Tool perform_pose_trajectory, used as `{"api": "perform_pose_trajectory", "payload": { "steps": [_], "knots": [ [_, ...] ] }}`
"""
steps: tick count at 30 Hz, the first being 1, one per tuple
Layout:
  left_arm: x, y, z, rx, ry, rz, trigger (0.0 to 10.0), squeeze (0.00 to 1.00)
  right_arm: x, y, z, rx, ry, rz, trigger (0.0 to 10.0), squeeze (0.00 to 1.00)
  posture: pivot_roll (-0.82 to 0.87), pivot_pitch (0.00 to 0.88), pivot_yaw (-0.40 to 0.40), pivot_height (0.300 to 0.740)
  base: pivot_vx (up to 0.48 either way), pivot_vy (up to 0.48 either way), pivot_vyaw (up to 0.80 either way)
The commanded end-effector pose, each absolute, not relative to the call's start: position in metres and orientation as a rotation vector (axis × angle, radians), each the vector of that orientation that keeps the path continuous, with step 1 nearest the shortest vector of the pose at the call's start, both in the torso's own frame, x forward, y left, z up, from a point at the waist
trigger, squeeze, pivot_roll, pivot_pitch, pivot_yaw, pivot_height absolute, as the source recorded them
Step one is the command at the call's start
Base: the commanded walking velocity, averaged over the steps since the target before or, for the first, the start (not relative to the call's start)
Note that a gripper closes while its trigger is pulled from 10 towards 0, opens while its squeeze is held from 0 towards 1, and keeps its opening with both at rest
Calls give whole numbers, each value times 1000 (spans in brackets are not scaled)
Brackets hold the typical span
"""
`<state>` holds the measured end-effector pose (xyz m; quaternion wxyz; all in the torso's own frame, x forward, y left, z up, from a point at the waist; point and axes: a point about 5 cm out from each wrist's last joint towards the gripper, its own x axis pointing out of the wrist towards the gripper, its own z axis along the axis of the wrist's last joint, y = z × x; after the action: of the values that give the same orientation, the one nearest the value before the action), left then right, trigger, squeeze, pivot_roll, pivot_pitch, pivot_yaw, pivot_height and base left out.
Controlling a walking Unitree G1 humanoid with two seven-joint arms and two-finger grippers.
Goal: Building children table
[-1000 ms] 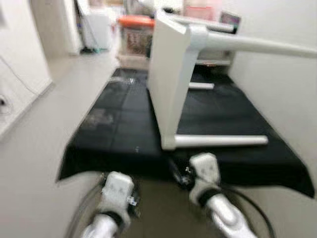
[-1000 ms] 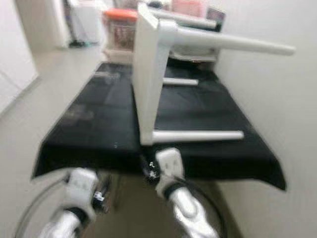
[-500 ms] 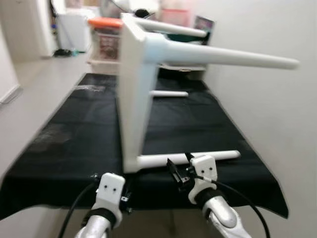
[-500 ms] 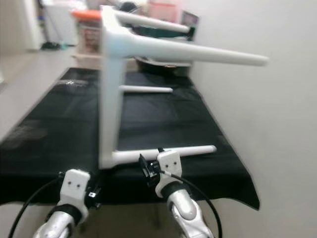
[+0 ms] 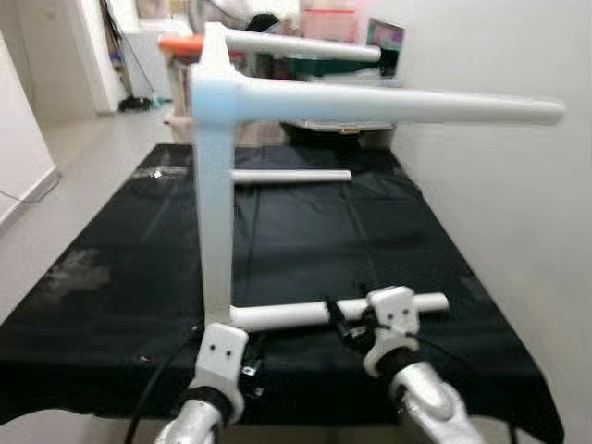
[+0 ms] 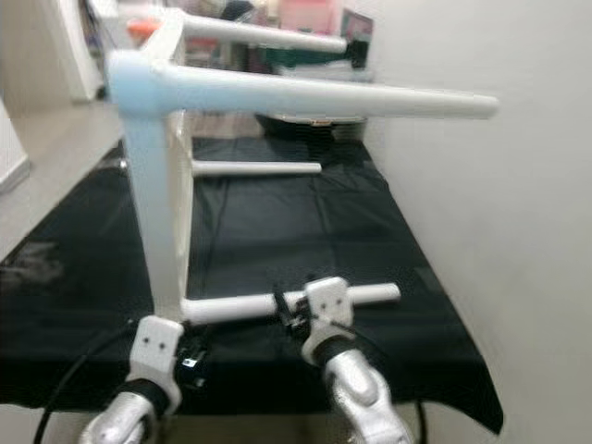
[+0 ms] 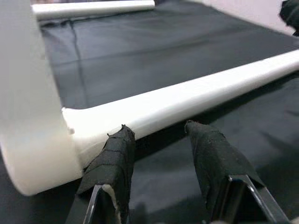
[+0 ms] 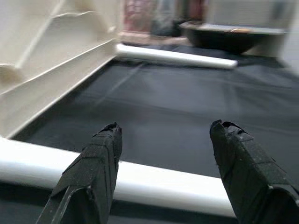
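A white children's table lies on its side on a black mat [image 5: 120, 277], its top [image 5: 215, 185] standing on edge. Two legs jut out high toward the right [image 5: 388, 106], and two rest low: the far one [image 5: 291, 175] and the near one [image 5: 287, 314] on the mat. My left gripper [image 7: 158, 127] is open, its fingertips [image 7: 117, 149] just short of where the near low leg [image 7: 187, 95] joins the top. My right gripper [image 8: 167, 126] is open wide, reaching over the same leg [image 8: 163, 186] farther along; in the left eye view it is the right gripper [image 5: 347, 328].
A white wall [image 5: 499, 203] runs close along the mat's right side. Storage boxes with an orange lid [image 5: 176, 42] and a dark basin [image 8: 233, 35] stand beyond the mat's far end. Pale floor [image 5: 83, 157] stretches to the left.
The head view has swung round and drawn nearer the table. Both grippers have come forward over the mat's front edge to the near low leg.
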<state>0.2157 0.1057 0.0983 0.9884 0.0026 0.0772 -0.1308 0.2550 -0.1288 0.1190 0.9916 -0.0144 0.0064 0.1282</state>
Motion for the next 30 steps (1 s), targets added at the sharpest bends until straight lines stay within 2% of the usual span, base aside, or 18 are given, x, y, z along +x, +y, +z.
{"api": "perform_pose_trajectory", "payload": {
  "steps": [1, 7, 10, 13, 15, 16, 18, 21, 25, 30],
  "knots": [
    [215, 108, 96, 9, 168, -262, 10000, 0, 256, -126, 121, -26, 1, 254, 10000, 0, 98, 0, -76, 740, 0, 0, 0],
    [216, 105, 103, 3, 126, -293, 10000, 0, 263, -133, 131, -46, -49, 191, 10000, 0, 96, 0, -75, 740, 0, 0, 0],
    [237, 109, 121, 58, 10, -277, 10000, 0, 279, -144, 153, -291, -165, -14, 10000, 0, 90, 0, -67, 740, 0, 0, 0],
    [243, 110, 125, 60, -14, -277, 10000, 0, 281, -145, 159, -344, -200, -51, 10000, 0, 90, 0, -67, 740, 0, 0, 0],
    [254, 100, 139, 24, -76, -339, 10000, 0, 283, -154, 172, -500, -286, -147, 10000, 0, 103, 6, -55, 740, 0, 0, 0],
    [254, 100, 139, 24, -76, -339, 10000, 0, 283, -154, 172, -500, -286, -147, 10000, 0, 103, 6, -55, 740, 0, 0, 0],
    [262, 87, 150, 8, -118, -423, 10000, 0, 284, -162, 184, -637, -367, -275, 10000, 0, 105, 16, -52, 740, 0, 0, 0],
    [264, 79, 152, 15, -129, -463, 10000, 0, 282, -164, 191, -689, -422, -353, 10000, 0, 102, 28, -43, 740, 0, 0, 0],
    [273, 59, 150, 19, -131, -533, 10000, 0, 274, -158, 211, -793, -596, -509, 10000, 0, 99, 50, -23, 740, 0, 0, 0],
    [279, 56, 152, 28, -138, -515, 10000, 0, 273, -152, 227, -833, -719, -574, 10000, 0, 100, 67, -7, 740, 0, 0, 0]
  ]
}}
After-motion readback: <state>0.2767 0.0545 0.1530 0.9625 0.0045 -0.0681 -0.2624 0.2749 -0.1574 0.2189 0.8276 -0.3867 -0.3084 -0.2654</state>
